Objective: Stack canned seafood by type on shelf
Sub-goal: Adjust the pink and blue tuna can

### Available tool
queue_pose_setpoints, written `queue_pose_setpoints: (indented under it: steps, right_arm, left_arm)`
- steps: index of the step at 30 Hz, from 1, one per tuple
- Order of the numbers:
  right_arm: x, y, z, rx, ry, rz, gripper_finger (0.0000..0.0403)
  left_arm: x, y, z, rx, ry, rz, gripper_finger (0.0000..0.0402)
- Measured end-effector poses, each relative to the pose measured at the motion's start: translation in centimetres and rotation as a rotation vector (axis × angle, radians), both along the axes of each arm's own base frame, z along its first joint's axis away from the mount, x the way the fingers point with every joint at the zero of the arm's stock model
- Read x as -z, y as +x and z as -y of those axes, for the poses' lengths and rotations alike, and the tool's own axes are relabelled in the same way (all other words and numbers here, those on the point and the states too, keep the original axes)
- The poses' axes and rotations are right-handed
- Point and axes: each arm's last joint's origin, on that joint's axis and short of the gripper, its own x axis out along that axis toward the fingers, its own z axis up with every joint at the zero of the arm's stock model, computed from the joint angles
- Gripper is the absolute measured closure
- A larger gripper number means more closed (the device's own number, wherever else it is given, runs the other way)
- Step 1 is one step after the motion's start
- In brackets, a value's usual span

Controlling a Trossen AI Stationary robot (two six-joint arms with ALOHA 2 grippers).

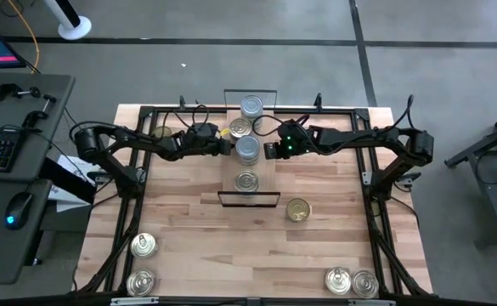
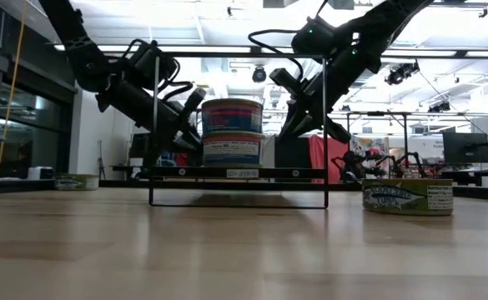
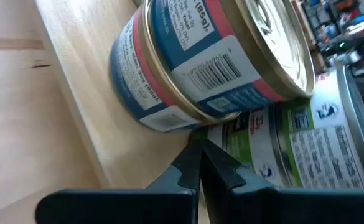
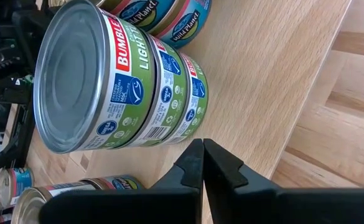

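Note:
The shelf (image 1: 262, 170) is a narrow light-wood plank with black wire ends, lying in the middle of the table. Several stacks of canned seafood stand in a row on it: a silver-topped green-label stack (image 1: 247, 149) (image 4: 116, 87), gold-topped tins (image 1: 247, 180) (image 1: 240, 127) and a far silver-topped stack (image 1: 251, 106). A blue-and-red stack (image 3: 194, 62) (image 2: 232, 133) shows too. My left gripper (image 1: 229, 145) (image 3: 200, 142) is shut, its tips at the foot of the blue-and-red stack beside green-label tins (image 3: 306, 149). My right gripper (image 1: 267, 150) (image 4: 202, 143) is shut beside the green-label stack's lower tin. My left gripper's shut fingertips (image 3: 193, 144) come slanting down at the bottom rim of the blue-and-red stack (image 3: 182, 121); I cannot tell whether they touch it. My right gripper's shut fingertips (image 4: 194, 149) stand next to the lower wall of the green-label stack (image 4: 185, 127); whether they touch it I cannot tell.
Loose tins lie on the table: one near the shelf's near end (image 1: 298, 209) (image 2: 407, 197), two at the near left (image 1: 144, 246) (image 1: 140, 282), two at the near right (image 1: 339, 280) (image 1: 364, 283). Another tin (image 2: 77, 181) lies under my left arm.

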Motion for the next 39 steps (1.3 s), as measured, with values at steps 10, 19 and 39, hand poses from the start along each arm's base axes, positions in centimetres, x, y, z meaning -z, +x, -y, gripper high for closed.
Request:
queue_pose_setpoints:
  steps: [10,19,39]
  right_arm:
    - [0.0,0.0,0.0,0.0,0.0,-0.001,0.0403]
    - [0.0,0.0,0.0,0.007,-0.003,0.0,0.0403]
    - [-0.4,-0.3,1.7,0.105,-0.038,0.006,0.0403]
  left_arm:
    - [1.2,0.6,-0.2,-0.008,-0.063,0.033,0.0402]
    - [2.0,1.2,-0.5,-0.042,-0.108,0.109,0.0402]
    - [2.2,1.5,-2.0,-0.102,-0.108,0.134,0.0402]
